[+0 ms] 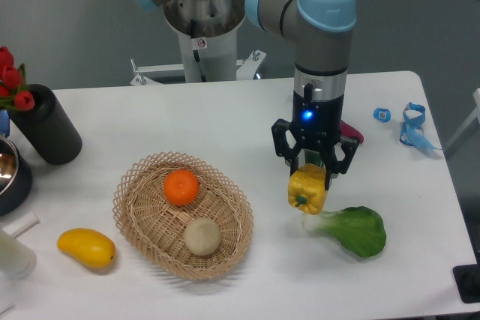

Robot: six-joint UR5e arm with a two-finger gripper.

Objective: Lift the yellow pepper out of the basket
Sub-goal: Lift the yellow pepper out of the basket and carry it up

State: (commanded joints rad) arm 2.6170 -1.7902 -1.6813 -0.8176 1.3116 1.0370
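Observation:
The yellow pepper [308, 189] hangs in the air right of the basket [146, 219], stem end pointing down, well above the table and beside a green leafy vegetable. My gripper [313, 172] is shut on the pepper from above, its black fingers clasping the top of it. The wicker basket sits at the lower left of centre and holds an orange [181, 187] and a pale round vegetable [202, 235].
A bok choy [352, 230] lies under and right of the pepper. A cucumber is mostly hidden behind the gripper, next to a purple sweet potato [352, 133]. A yellow mango [86, 248] lies left of the basket. A black vase with red tulips [43, 125] stands far left. Blue clips [411, 127] sit far right.

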